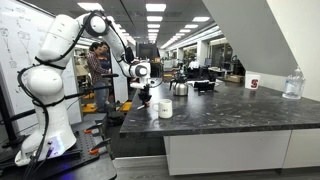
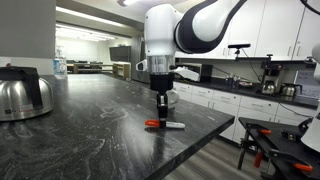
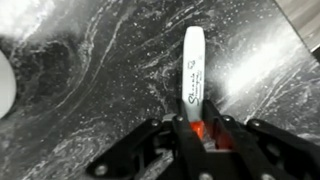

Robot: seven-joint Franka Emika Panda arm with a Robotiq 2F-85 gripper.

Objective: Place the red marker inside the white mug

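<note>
1. Closest in, wrist view: I've got the gripper (image 3: pixel 200 131) right down on the red marker (image 3: pixel 193 70). The jaws sit either side of its red end, and the white barrel runs off toward 12 o'clock.
2. The jaws are drawn in narrow around that red end. They actually pinch it.
3. In an exterior view the gripper (image 2: pixel 160 112) points straight down. The marker (image 2: pixel 166 124) lies flat on the dark table (image 2: pixel 90 135) near the front edge, red tip toward 9 o'clock.
4. A step farther, the white mug (image 1: pixel 165 109) stands upright on the table at about 4 o'clock from the gripper, near it but apart. The marker is outside the mug.
5. Beyond the mug, at roughly 1 o'clock from it, there's the shiny metal kettle (image 1: pixel 179 87).
6. Farthest off, toward 3 o'clock along the table, I see a white cup with a red logo (image 1: pixel 253 83) and a clear jug (image 1: pixel 293 85).
</note>
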